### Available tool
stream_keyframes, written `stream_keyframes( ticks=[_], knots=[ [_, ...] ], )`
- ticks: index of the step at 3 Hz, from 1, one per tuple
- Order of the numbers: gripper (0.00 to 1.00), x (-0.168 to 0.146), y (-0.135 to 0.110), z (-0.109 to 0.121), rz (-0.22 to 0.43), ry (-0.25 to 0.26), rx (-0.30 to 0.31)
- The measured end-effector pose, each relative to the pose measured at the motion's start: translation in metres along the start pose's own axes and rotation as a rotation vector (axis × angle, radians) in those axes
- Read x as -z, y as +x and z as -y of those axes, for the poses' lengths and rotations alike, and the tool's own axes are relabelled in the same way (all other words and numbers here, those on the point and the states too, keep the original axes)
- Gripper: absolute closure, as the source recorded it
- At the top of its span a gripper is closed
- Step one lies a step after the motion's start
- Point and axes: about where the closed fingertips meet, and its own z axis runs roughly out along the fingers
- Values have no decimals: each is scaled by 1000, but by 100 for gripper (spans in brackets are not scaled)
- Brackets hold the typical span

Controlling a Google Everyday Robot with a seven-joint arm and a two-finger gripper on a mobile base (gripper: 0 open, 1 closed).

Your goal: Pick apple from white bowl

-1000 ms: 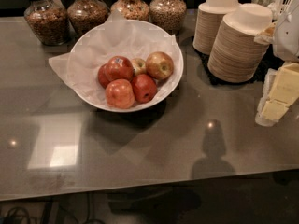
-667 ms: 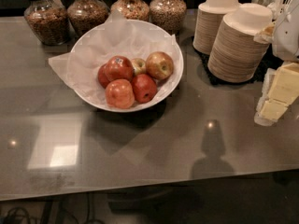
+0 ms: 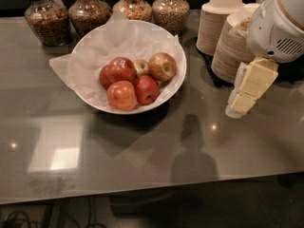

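Observation:
The apple, pale yellow-green with a reddish-brown blush, lies at the right side of the white bowl, which is lined with crumpled white paper. Beside it are a small yellowish apple, a deep red stickered apple and two more red apples in front. My gripper, with cream-coloured fingers, hangs from the white arm at the right. It is above the table, to the right of the bowl and apart from it, and holds nothing.
Several glass jars of grains stand along the back edge behind the bowl. Two stacks of beige paper bowls stand at the back right, close behind my gripper. The grey table's front edge runs across the bottom.
My arm and gripper have moved left, further into view and closer to the bowl. The bowl and apples have not moved.

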Motion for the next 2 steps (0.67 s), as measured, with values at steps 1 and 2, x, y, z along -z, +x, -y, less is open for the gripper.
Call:
stream_keyframes(
  ticks=[1,2],
  knots=[
    [0,0,0,0,0,0,0],
    [0,-5,-7,7,31,9,8]
  ],
)
